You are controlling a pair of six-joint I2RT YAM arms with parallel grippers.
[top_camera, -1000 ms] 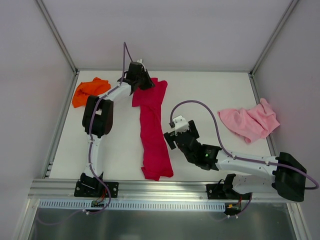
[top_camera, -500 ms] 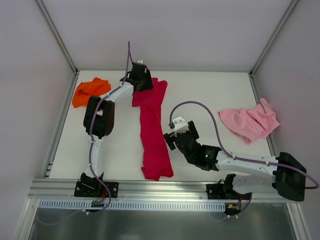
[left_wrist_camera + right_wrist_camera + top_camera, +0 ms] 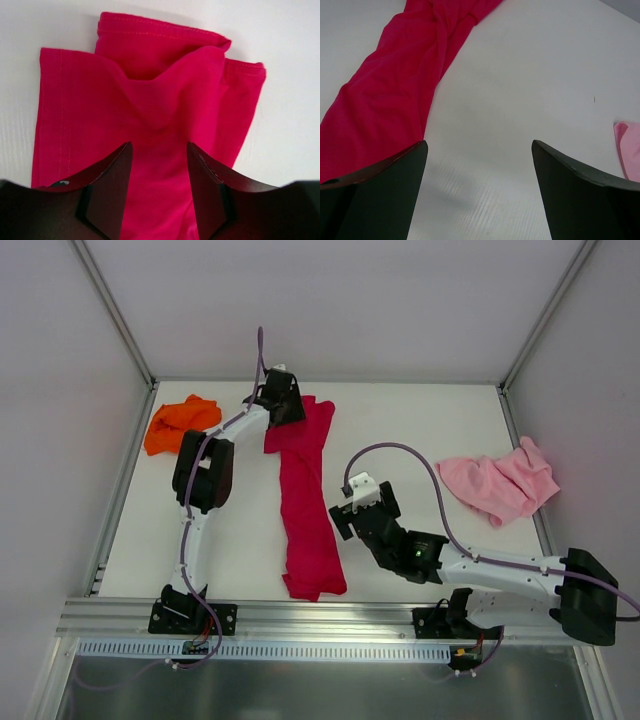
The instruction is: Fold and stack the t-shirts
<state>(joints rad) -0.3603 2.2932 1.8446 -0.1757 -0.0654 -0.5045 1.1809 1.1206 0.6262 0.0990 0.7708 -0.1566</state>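
The crimson red t-shirt (image 3: 305, 495) lies folded into a long narrow strip down the middle of the table. My left gripper (image 3: 283, 400) hovers over its far end with jaws open and empty; the left wrist view shows the red t-shirt (image 3: 150, 110) between and beyond the fingers. My right gripper (image 3: 352, 512) is open and empty just right of the strip; the right wrist view shows the red t-shirt (image 3: 395, 95) at the left. The orange t-shirt (image 3: 178, 421) lies crumpled at the far left. The pale pink t-shirt (image 3: 502, 481) lies crumpled at the right and shows at the right edge of the right wrist view (image 3: 630, 150).
White walls with metal posts enclose the table on the left, back and right. A metal rail (image 3: 330, 615) runs along the near edge by the arm bases. A purple cable (image 3: 400, 455) loops over the right arm.
My left gripper has edged slightly farther along the red t-shirt's far end. My right arm has shifted a little to the right and nearer. The t-shirts lie as before.
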